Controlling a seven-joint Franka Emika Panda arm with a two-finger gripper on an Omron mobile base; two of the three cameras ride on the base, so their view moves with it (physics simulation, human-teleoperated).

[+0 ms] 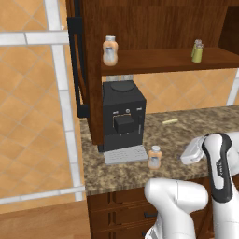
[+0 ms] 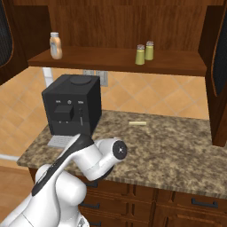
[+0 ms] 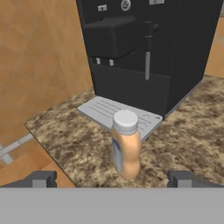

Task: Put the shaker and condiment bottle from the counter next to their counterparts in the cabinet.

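Observation:
The condiment bottle, peach-orange with a pale cap, stands upright on the granite counter just in front of the coffee machine's drip tray. In the left base view the same condiment bottle has my gripper a short way to its right. My gripper is open; its fingertips stand wide apart, and the bottle is ahead of them, untouched. On the cabinet shelf a matching bottle stands at the left. Two yellow-green shakers stand side by side at the right.
A black coffee machine with a grey drip tray sits close behind the bottle at the counter's left end. A small pale stick lies further back. The open cabinet door hangs above left.

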